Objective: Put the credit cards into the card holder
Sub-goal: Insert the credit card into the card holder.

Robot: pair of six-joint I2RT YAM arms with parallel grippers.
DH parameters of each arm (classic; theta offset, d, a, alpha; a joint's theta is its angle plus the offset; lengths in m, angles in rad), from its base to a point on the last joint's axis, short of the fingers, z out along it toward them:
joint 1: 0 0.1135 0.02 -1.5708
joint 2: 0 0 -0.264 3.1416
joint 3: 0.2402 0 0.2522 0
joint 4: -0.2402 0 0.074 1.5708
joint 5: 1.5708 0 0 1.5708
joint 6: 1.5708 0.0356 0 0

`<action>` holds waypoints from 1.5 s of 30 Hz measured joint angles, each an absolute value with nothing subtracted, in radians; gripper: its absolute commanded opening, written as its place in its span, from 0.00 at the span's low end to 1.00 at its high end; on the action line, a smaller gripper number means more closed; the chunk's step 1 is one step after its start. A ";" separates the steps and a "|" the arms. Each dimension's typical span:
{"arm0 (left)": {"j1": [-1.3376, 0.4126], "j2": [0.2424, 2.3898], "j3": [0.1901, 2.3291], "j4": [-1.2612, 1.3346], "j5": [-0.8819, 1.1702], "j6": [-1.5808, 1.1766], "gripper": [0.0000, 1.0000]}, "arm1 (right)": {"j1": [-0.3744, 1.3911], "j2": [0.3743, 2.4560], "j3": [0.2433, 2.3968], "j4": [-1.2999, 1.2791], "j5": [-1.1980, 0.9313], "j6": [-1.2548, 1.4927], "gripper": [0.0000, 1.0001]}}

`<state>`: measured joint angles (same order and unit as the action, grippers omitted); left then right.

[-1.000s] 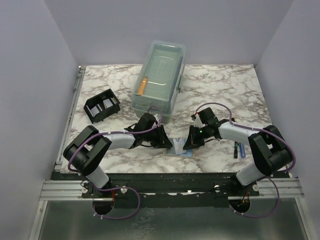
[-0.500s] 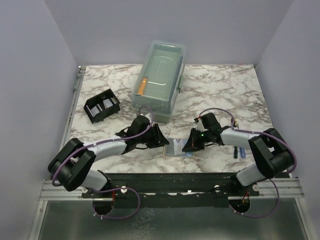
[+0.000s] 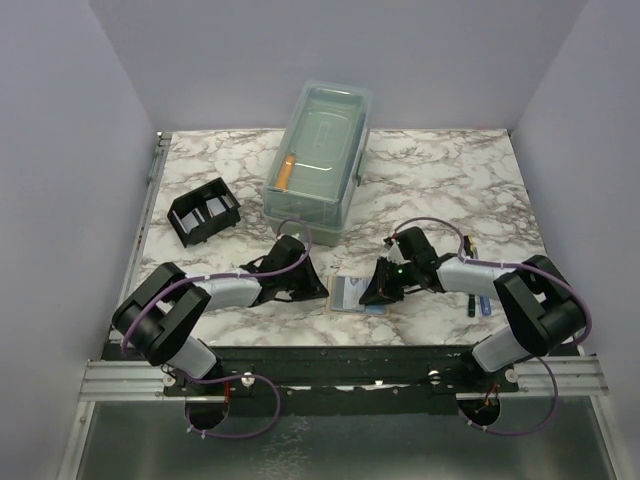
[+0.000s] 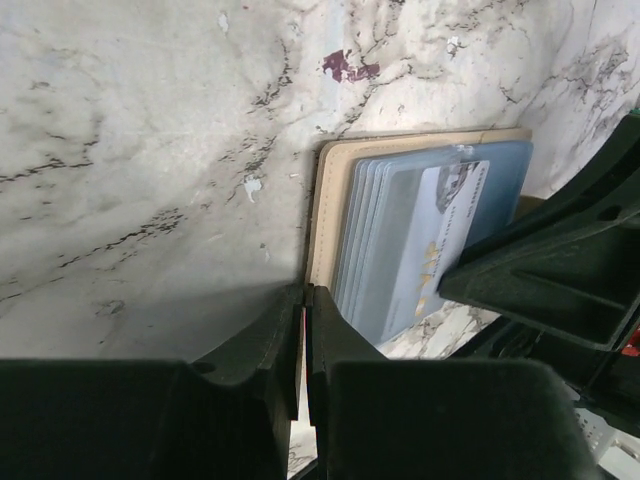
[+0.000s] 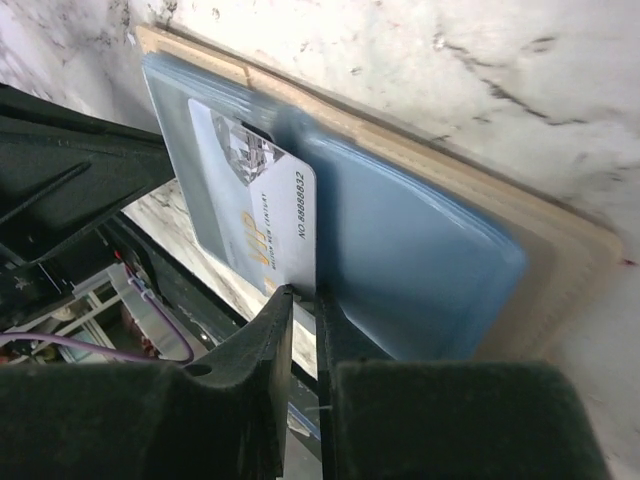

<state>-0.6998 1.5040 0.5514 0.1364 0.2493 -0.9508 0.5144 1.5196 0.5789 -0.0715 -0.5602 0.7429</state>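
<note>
— What has moved?
— The right pincer (image 3: 368, 293) has slid slightly left, over the tan pad's (image 4: 324, 210) right side; the left arm's elbow has swung inward.
— And the grips?
— The left pincer (image 4: 304, 300) is closed, its tips at the pad's left edge. The right is nearly closed at a card's edge — whether it is gripping, I cannot tell.
— The cards?
— The credit cards (image 4: 400, 250) lie fanned on the pad. The card holder (image 3: 205, 213) stands on the table (image 3: 450, 170), well left of the pad.

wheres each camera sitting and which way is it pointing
Top external: high behind the robot, looking down at the table; left arm, right arm show.
Left wrist: low over the table, facing the credit cards; left gripper at bottom.
Right wrist: faces the same cards from the opposite side; right gripper at bottom.
Shared: both wrist views show cards on the tan pad.
</note>
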 measured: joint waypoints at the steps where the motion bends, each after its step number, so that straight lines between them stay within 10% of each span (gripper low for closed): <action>1: -0.703 1.507 0.551 0.142 0.249 -0.951 0.11 | 0.525 1.525 0.582 -0.069 -0.558 0.750 0.13; 28: -0.741 1.493 0.537 0.154 0.220 -0.983 0.12 | 0.603 1.496 0.571 0.010 -0.524 0.806 0.35; 45: -0.547 1.064 0.653 -0.325 0.156 -0.939 0.68 | 0.603 1.278 0.797 -0.445 -0.265 0.660 0.72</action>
